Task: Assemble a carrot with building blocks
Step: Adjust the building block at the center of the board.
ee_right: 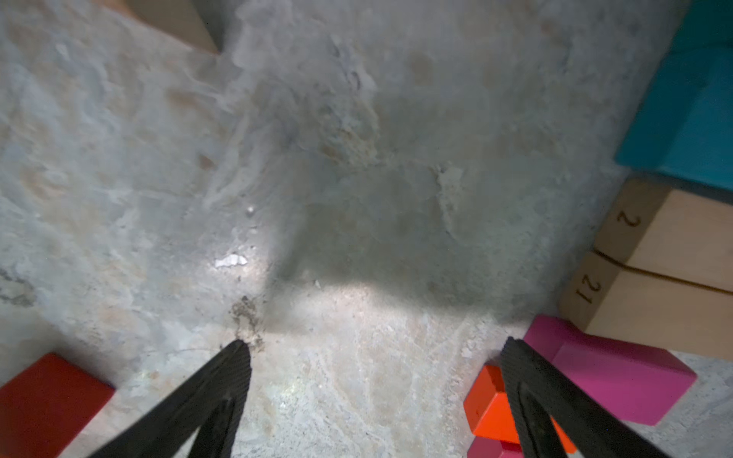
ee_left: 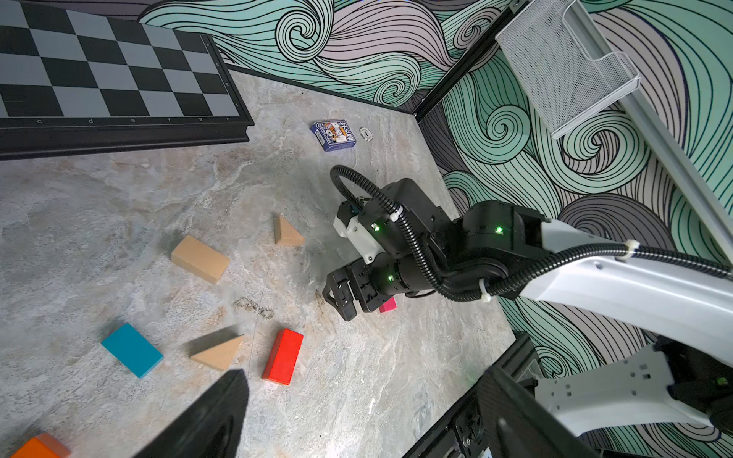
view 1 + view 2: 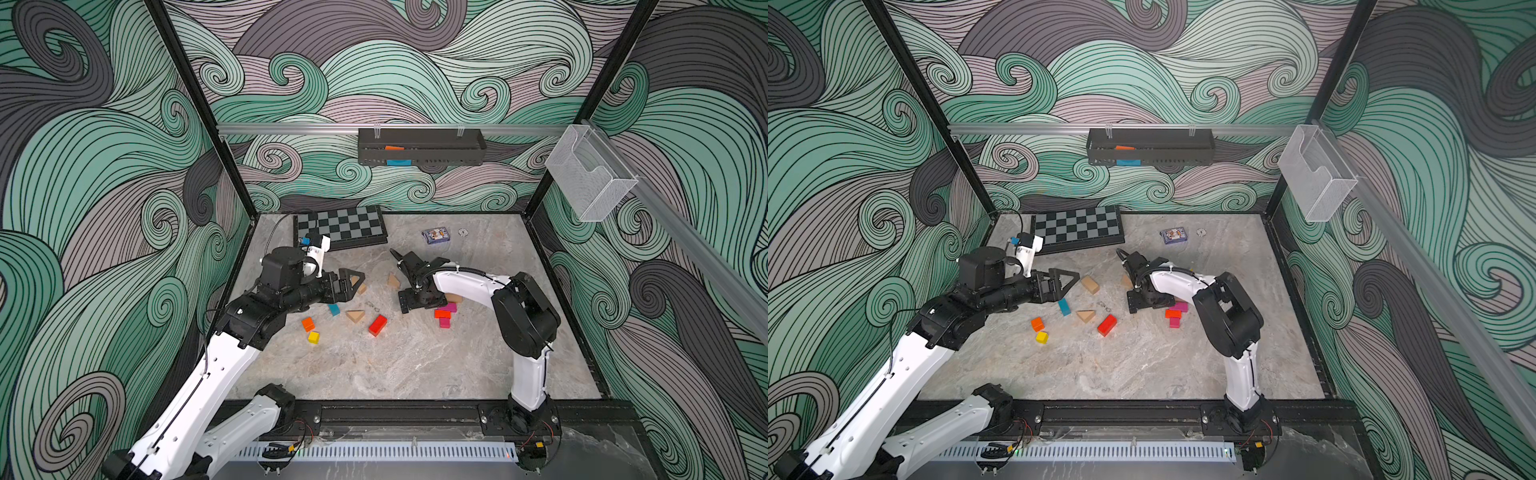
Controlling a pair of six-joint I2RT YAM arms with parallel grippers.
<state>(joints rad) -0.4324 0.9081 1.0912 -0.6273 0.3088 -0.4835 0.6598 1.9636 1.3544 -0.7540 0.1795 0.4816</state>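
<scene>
Blocks (image 3: 377, 325) lie scattered on your table (image 3: 395, 365), your left gripper (image 3: 355, 286) spread empty near a tan bar (image 2: 200, 258), your right gripper (image 1: 375, 347) spread empty beside a pink block (image 1: 618, 380).

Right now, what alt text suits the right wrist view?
Open right gripper over marble table, holding nothing. A pink block and an orange block lie beside one finger; a red block, tan blocks and a teal block line the edges.

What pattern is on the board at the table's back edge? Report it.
Grey and black chequers; the board shows best in the left wrist view.
</scene>
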